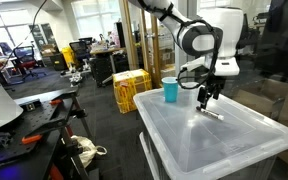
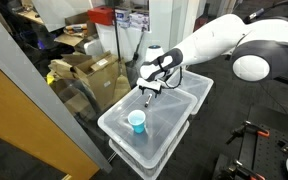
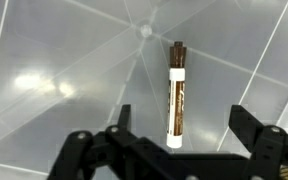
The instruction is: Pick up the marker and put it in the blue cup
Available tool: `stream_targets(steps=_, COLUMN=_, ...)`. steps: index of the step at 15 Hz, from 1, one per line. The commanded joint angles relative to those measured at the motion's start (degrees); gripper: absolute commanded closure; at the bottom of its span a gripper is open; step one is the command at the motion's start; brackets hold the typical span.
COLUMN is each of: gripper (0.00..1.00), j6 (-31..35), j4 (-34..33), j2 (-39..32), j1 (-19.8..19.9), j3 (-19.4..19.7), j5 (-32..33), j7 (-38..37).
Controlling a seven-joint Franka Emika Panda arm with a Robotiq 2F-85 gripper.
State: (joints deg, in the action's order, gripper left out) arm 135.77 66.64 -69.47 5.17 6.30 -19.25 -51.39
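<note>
**Over the marker, grab not yet made**

I had the gripper (image 1: 209,97) hanging just above the marker (image 3: 177,95), jaws spread wide and holding nothing. The marker lay flat on the clear lid of the plastic bin (image 1: 244,145). In the wrist view it ran lengthwise between the two fingers (image 3: 264,145), one on either side, so the approach looked finished and the grasp was the step in hand.

As I judged it, the next move called for a straight drop until the fingers straddled the barrel, then a close across its narrow width. The lid looked slick (a thin round stick could roll if one finger nudged it first), so I'd want to go down centred.

The blue cup (image 1: 171,90) stood upright on the same lid, near the marker but apart from it, with nothing lying between them. Its mouth was small, so the carry would need a lift and a tilt to drop the marker in end-first.

A yellow crate (image 1: 132,92) sat on the floor beyond the bin, and cardboard boxes (image 2: 99,72) stood further off — neither looked to be in the way.
</note>
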Motion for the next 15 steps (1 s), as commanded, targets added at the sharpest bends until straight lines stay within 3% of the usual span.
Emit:
stream_targets(steps=1, gripper=0.0, j6=-3.1, j4=-6.8, j2=-4.2, j1=0.0, j3=0.5, j5=1.9, j7=-3.3)
stream_targets(steps=7, gripper=0.12, j6=-4.8, j4=-11.6, j2=-7.8, j1=0.6, j3=0.3, j5=2.4, j7=-3.7)
stream_targets(steps=11, gripper=0.34, j6=-6.4, j4=-14.5, j2=-9.6, j1=0.9, j3=0.1, j5=2.6, j7=-3.7)
stream_targets(steps=15, gripper=0.29, j6=-8.8, j4=-17.3, j2=-11.3, j1=1.0, j3=0.1, j5=2.9, j7=-4.1)
